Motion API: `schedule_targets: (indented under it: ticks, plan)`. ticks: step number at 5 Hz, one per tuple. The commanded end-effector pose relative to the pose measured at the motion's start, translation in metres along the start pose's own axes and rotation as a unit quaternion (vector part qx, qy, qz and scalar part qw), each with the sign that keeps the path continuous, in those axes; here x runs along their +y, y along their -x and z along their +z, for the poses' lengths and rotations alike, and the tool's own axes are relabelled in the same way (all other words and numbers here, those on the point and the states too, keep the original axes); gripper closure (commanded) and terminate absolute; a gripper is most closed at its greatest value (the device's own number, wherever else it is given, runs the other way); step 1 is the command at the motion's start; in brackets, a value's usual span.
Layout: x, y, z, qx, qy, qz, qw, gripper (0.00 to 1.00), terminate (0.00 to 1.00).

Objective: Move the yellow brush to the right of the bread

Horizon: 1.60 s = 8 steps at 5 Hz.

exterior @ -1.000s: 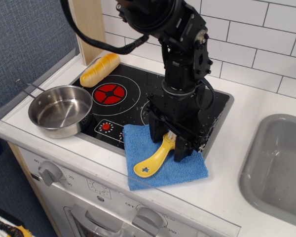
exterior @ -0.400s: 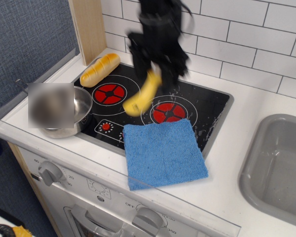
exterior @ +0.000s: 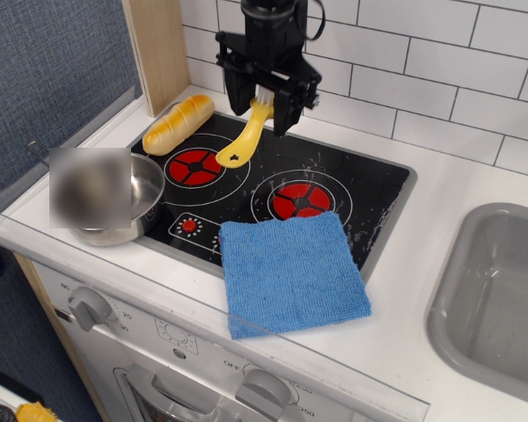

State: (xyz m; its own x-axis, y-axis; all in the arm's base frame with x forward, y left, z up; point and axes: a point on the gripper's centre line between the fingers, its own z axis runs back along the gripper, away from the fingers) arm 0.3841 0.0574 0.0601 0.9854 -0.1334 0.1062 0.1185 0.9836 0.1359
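The yellow brush [exterior: 245, 138] hangs in the air over the back of the black stovetop [exterior: 352, 189], its handle pointing down and to the left, with the dark star mark at its end. My gripper [exterior: 262, 98] is shut on the brush's bristle end, which is mostly hidden between the fingers. The bread [exterior: 178, 123], a golden baguette-shaped loaf, lies at the back left corner of the stove, to the left of the brush and gripper.
A blue cloth [exterior: 290, 272] lies at the stove's front edge. A steel pot [exterior: 119, 198], partly blurred, sits at the front left. A grey sink [exterior: 502, 290] is at the right. A tiled wall stands behind, and a wooden post [exterior: 158, 48] stands at the back left.
My gripper lifted the brush off the blue cloth and carried it back and left, over the stove toward the bread. The cloth is now bare.
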Motion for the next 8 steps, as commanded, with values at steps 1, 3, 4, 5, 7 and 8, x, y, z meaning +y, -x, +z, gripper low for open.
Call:
schedule_targets:
  ticks: [1, 3, 4, 5, 7, 8]
  plan:
    - [0.045, -0.016, -0.005, 0.000, -0.036, 0.032, 0.9988, 1.00, 0.00]
    - [0.061, -0.009, -0.015, 0.016, -0.036, 0.044, 0.9983, 1.00, 0.00]
    - [0.042, -0.001, -0.018, 0.023, -0.022, 0.024, 0.9992, 1.00, 0.00]
    - [0.029, 0.002, -0.019, 0.025, -0.015, 0.007, 0.9995, 1.00, 0.00]
    - [0.044, 0.001, -0.001, -0.002, -0.015, 0.025, 0.9996, 0.00, 0.00]
    - [0.049, 0.004, 0.030, -0.055, -0.008, 0.032, 0.9980, 0.00, 0.00]
